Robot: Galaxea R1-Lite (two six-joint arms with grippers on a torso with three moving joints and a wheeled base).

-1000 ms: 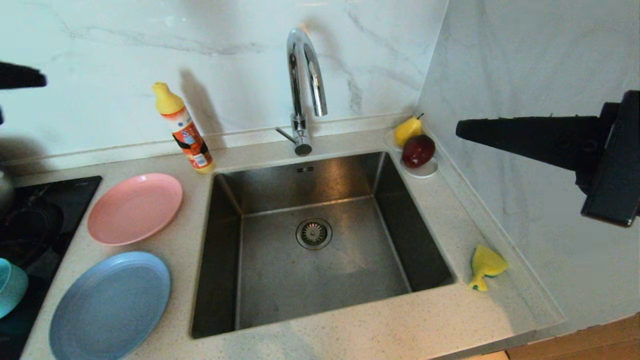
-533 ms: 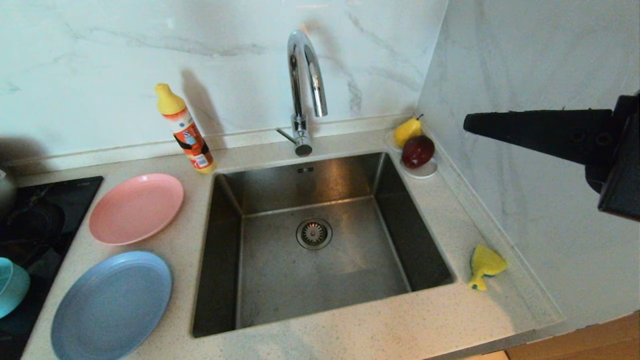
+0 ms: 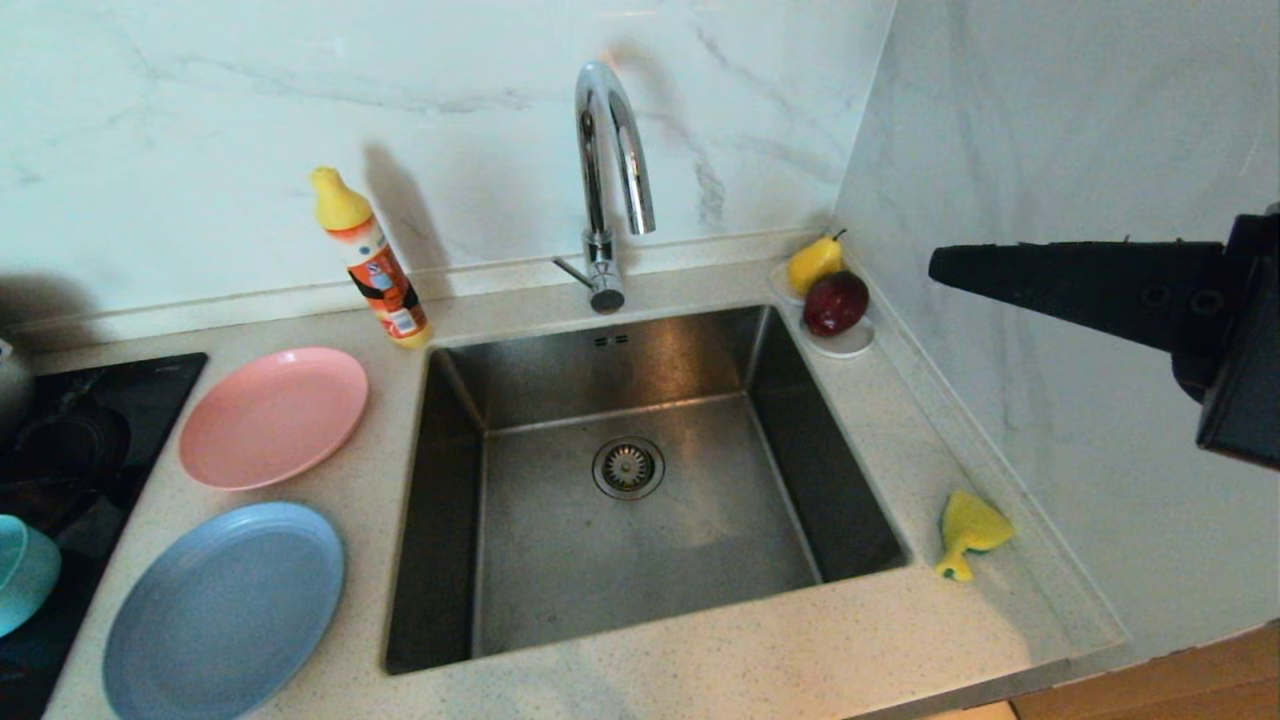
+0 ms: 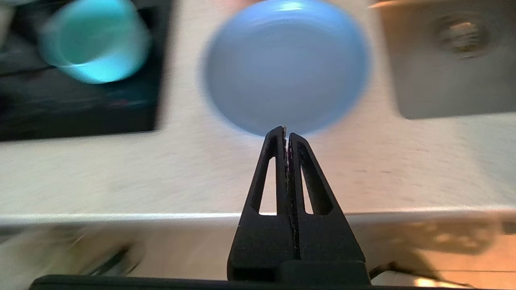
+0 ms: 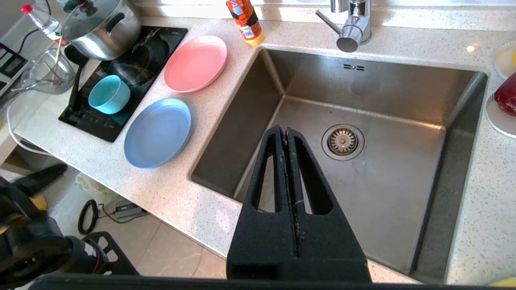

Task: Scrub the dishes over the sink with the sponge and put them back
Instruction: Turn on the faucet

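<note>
Just beyond left tool (image 4: 286, 131), blue plate (image 4: 286, 64)

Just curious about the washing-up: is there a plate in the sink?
No, the sink holds only its drain; both plates lie on the counter beside it.

We see the teal bowl (image 3: 22, 572) cut by the head view's left edge, the saucer (image 5: 500, 121) cropped in the right wrist view, and the left wrist view's counter smeared by blur.
</note>
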